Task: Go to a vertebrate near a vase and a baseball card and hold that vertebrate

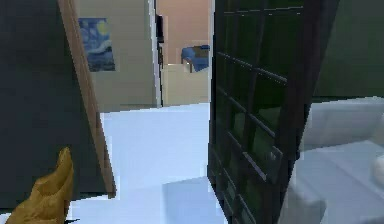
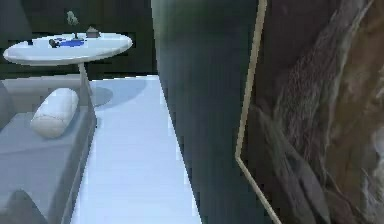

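Judging by outline, the golden-brown lumpy shape (image 1: 52, 193) at the forward view's bottom left, beside the wood-edged dark panel (image 1: 35, 100), may be the vertebrate, probably light and stiff, best taken around its narrow upper end; the claw's state cannot be told.

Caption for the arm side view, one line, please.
Round white table with small items behind a grey sofa with a white cushion; large framed picture at right.

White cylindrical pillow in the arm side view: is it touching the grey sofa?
Touching. The arm side view shows the white cylindrical pillow lying directly on the seat of the grey sofa, with no gap beneath it.
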